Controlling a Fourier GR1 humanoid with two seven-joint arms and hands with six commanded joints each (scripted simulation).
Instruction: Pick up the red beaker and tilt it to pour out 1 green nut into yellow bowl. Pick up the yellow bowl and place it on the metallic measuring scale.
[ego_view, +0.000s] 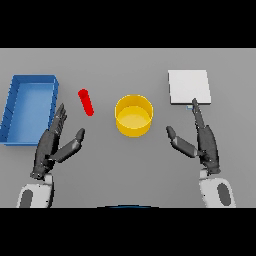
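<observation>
Both dark hands, left (52, 145) and right (202, 142), rest spread wide, empty; slim red plastic beaker (86, 102) looks light, stiff, slippery; grasp mid-body; round yellow plastic bowl (133, 115) by its rim.

Left robot hand (50, 145) and right robot hand (204, 142) hover with fingers straight.

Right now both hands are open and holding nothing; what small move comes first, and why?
Probably reach the left hand up and to the right toward the red beaker. It lies on the table just beyond that hand's fingertips, untouched, and pouring comes first. The yellow bowl sits right of the beaker; the right hand waits near the scale.
</observation>
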